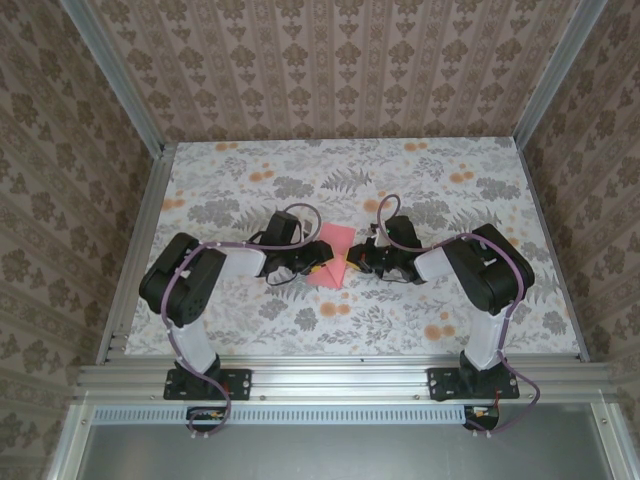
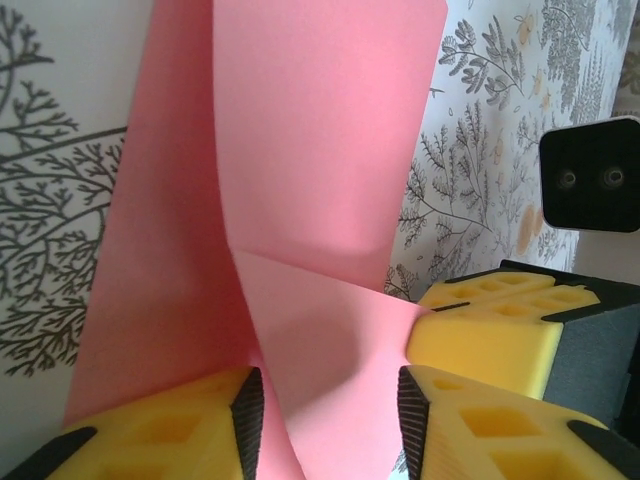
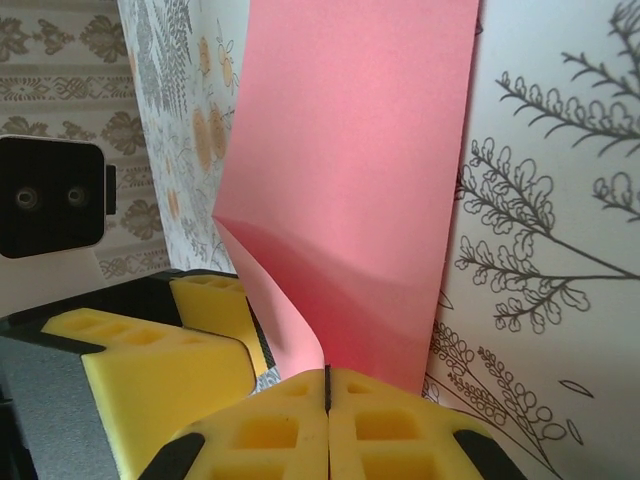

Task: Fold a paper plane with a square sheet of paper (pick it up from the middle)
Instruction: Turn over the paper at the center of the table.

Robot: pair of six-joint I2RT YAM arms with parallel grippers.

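Observation:
The pink sheet of paper (image 1: 331, 255) lies folded at mid-table between both grippers. My left gripper (image 1: 316, 264) is at its left edge. In the left wrist view a raised flap of the paper (image 2: 330, 330) passes between the open left gripper (image 2: 330, 420), whose ribbed pads stand apart on either side of it. My right gripper (image 1: 356, 258) is at the paper's right edge. In the right wrist view the right gripper (image 3: 327, 385) is shut, and the curled edge of the paper (image 3: 350, 200) runs down into the seam between its fingers.
The tabletop (image 1: 420, 190) is printed with grey leaves and orange flowers. Patterned walls and aluminium rails (image 1: 140, 240) close it in on three sides. The right gripper's yellow fingers (image 2: 490, 335) sit right beside the left gripper; the left gripper's fingers (image 3: 170, 350) appear in the right wrist view.

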